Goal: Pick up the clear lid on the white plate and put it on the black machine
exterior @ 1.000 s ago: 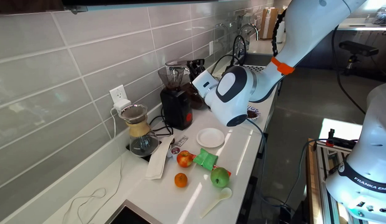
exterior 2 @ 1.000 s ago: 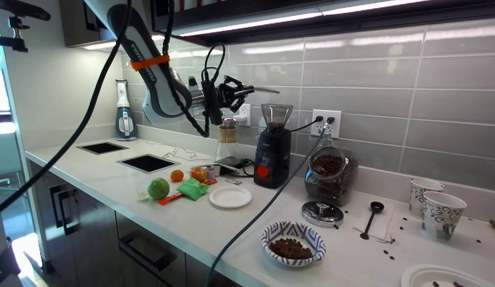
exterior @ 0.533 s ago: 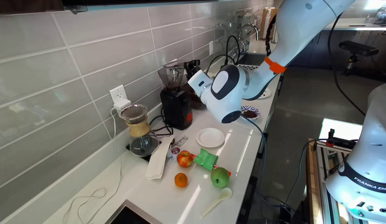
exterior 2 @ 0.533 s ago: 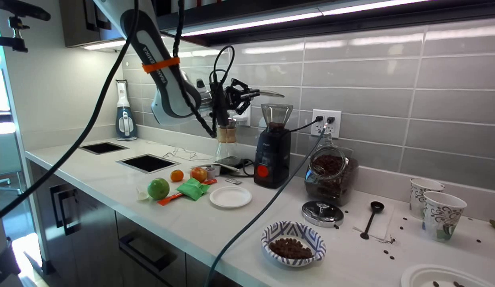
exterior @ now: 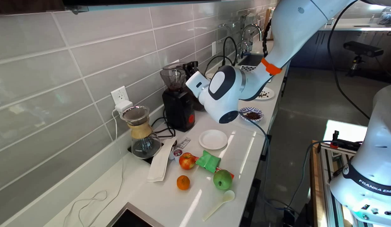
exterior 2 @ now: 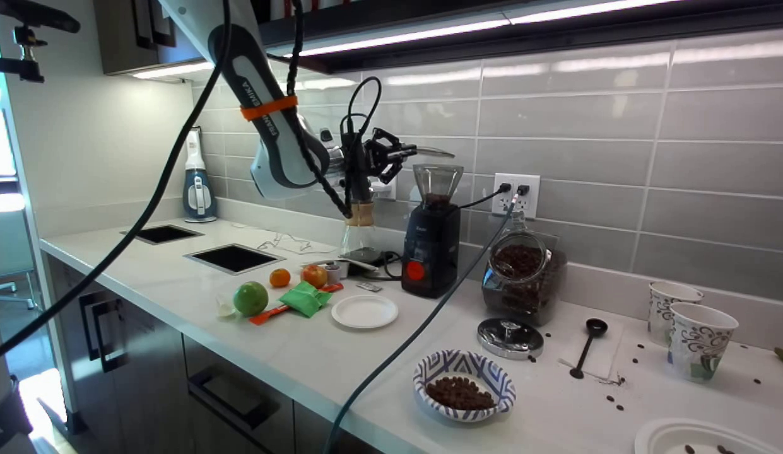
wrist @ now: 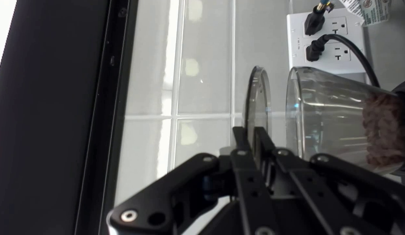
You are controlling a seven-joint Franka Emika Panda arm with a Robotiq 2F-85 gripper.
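Observation:
My gripper (exterior 2: 414, 151) is shut on the clear lid (exterior 2: 436, 152), holding it by one edge, roughly level and slightly tilted. The lid is just above the smoky hopper of the black machine (exterior 2: 431, 249) and apart from it. In the wrist view, the lid (wrist: 259, 98) is between the fingertips (wrist: 250, 133), with a gap to the hopper's open rim (wrist: 294, 111). Brown contents lie at the hopper's bottom. The white plate (exterior 2: 365, 312) is bare on the counter and also shows in an exterior view (exterior: 213, 139). There the gripper (exterior: 189, 67) is beside the hopper.
A glass jar of beans (exterior 2: 523, 277) stands beside the machine, with a cable (exterior 2: 423, 325) running in front. A coffee carafe (exterior: 145, 138), green packet (exterior: 209, 161) and several fruits are nearby. A patterned bowl (exterior 2: 464, 386) holds beans. A cabinet (wrist: 49, 114) hangs above.
My gripper has carried the lid toward the black machine's hopper, rightward and slightly down in an exterior view. It stays shut on the lid. The objects on the counter have not moved.

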